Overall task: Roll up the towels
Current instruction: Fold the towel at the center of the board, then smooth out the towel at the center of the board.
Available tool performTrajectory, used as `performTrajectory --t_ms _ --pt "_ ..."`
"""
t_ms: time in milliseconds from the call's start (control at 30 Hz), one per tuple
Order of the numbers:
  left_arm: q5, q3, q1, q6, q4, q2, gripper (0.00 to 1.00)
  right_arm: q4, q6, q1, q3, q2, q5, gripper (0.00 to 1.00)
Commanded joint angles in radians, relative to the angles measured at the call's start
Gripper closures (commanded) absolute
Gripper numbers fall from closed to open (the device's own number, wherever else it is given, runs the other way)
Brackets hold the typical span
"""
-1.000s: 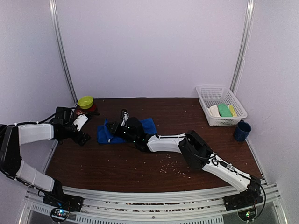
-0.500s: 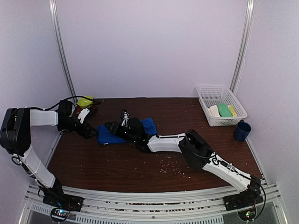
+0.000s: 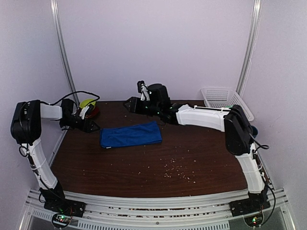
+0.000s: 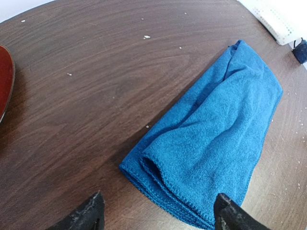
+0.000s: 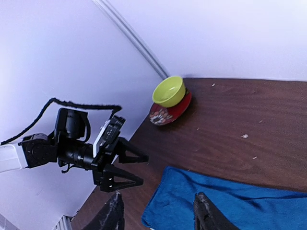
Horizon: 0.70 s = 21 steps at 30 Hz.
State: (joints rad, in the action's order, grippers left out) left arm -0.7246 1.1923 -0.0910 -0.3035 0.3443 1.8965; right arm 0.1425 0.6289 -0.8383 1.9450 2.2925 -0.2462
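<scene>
Lab test cell: white enclosure walls [image 3: 158,48], aluminium rails [image 3: 64,57], wooden tabletop [image 3: 144,163].

Overhead and wrist views; blue towel [image 3: 130,136] probably common

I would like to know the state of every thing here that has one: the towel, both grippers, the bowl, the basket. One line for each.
blue towel: folded flat on the table, not rolled yet.
left gripper: open, empty, beside the towel's left end.
right gripper: open, empty, raised above the table.
yellow-green bowl: upright, sitting on the red plate.
white basket: upright, partly hidden by the right arm.
</scene>
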Motion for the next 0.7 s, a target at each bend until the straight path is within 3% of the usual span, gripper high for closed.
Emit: performTrajectory --t_ms 0,133,400,667 --pt "0.008 0.046 0.008 0.011 -0.013 -0.006 0.23 -0.091 -0.093 0.075 -0.184 -0.08 0.025 0.53" --pt "0.058 0.055 0.035 -0.008 -0.028 -0.009 0.38 -0.1 -0.111 0.098 -0.263 -0.098 0.001 0.59" --pt "0.11 0.065 0.14 -0.049 -0.03 -0.012 0.82 -0.117 -0.112 0.099 -0.298 -0.051 -0.054 0.73" --pt "0.164 0.076 0.186 -0.051 -0.04 0.047 0.98 -0.143 -0.105 0.112 -0.315 -0.02 -0.059 0.76"
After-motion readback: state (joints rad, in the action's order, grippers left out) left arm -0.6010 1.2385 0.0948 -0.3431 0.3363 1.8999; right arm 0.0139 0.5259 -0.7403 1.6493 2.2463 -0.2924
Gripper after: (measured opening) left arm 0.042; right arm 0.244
